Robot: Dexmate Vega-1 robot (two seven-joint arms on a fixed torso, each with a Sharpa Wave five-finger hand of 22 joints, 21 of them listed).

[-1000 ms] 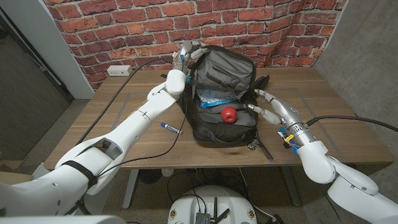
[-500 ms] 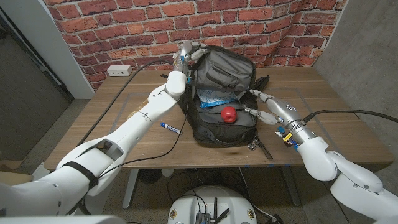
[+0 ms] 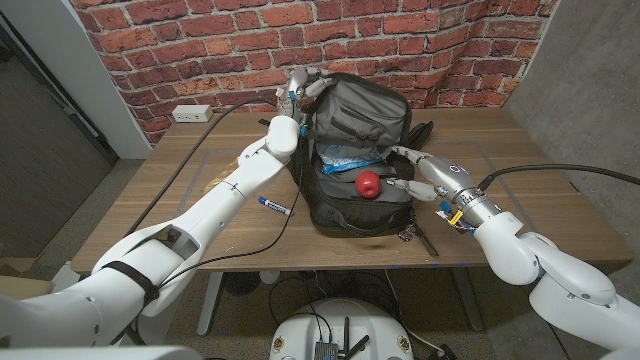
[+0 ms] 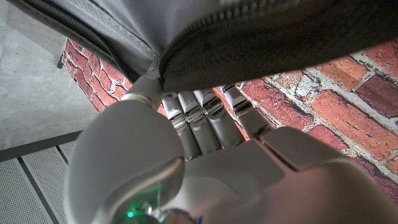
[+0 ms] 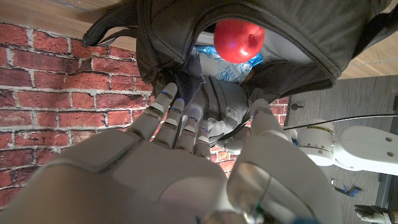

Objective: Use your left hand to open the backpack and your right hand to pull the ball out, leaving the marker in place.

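Head view, centre of frame: black backpack (image 3: pixel 358 150) standing open on the wooden table (image 3: pixel 200 190), flap pinched up at upper centre by the left hand (image 3: pixel 303 88). Red ball (image 3: pixel 368 183) lying in the mouth of the bag, just left of the right hand (image 3: pixel 425 176), fingers spread and empty, tips near but apart from it. Blue marker (image 3: pixel 273 207) out on the table at left of the bag.

Left wrist view: fingers (image 4: pixel 208 115) curled under the dark flap edge (image 4: pixel 273 50), thumb pressing from the other side.

Right wrist view: ball at upper centre beside crinkled blue plastic (image 5: pixel 227 67), fingertips (image 5: pixel 174 106) reaching toward the opening. Probably light, smooth, apt to roll; best cupped around its sides, from above.
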